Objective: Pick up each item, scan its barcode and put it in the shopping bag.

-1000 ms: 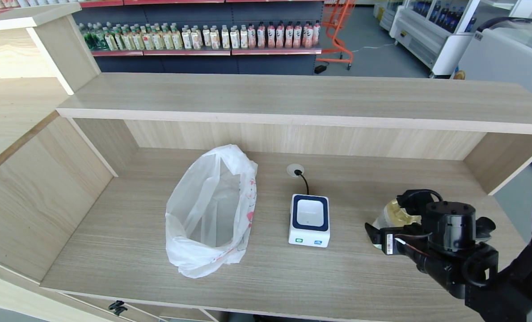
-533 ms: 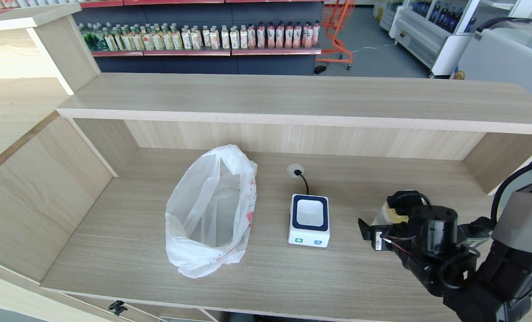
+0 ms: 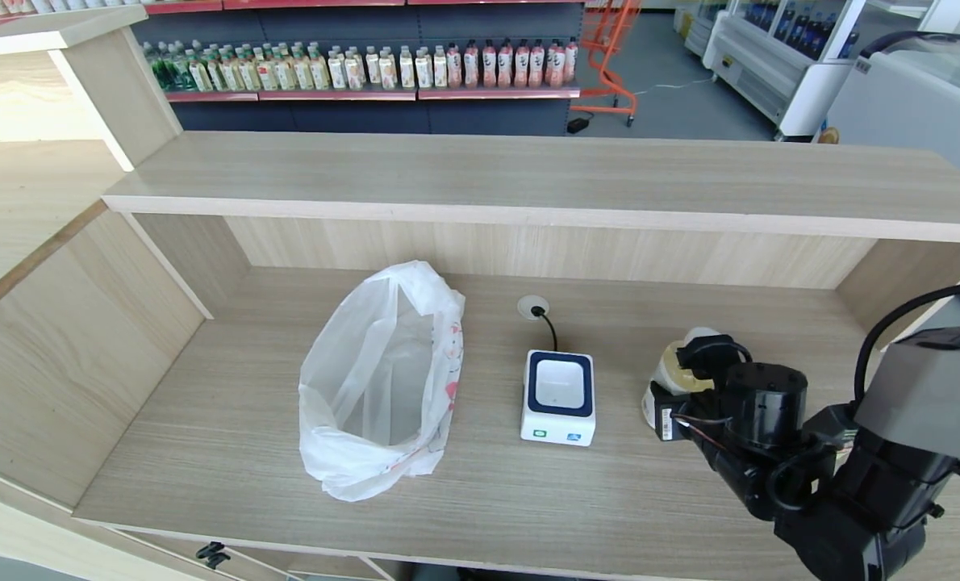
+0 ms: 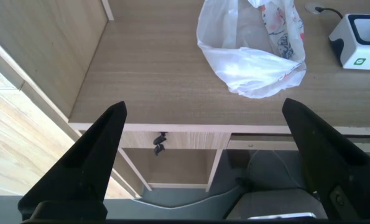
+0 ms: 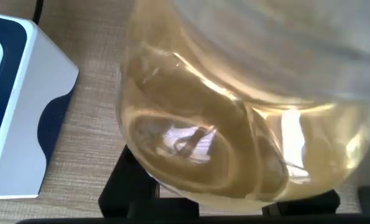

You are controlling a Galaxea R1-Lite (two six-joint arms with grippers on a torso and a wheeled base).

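Right gripper [image 3: 681, 389] with glossy, seemingly plastic bottle [image 3: 669, 371], nearer scanner [image 3: 559, 395]

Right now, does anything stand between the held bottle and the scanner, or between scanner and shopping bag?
Nothing visible does. The right gripper holds the bottle right of the scanner, bare counter between them; only bare counter separates the scanner from the open shopping bag.

Shopping bag [image 3: 379, 387]: translucent white, pink-red print down one side. Scanner [image 3: 558, 395]: white body, navy frame round a pale window, green and blue marks on its front. Bottle [image 3: 667, 373]: clear, pale amber liquid, white cap. Cable [image 3: 548, 327]: black. Counter [image 3: 528, 500]: light wood grain.
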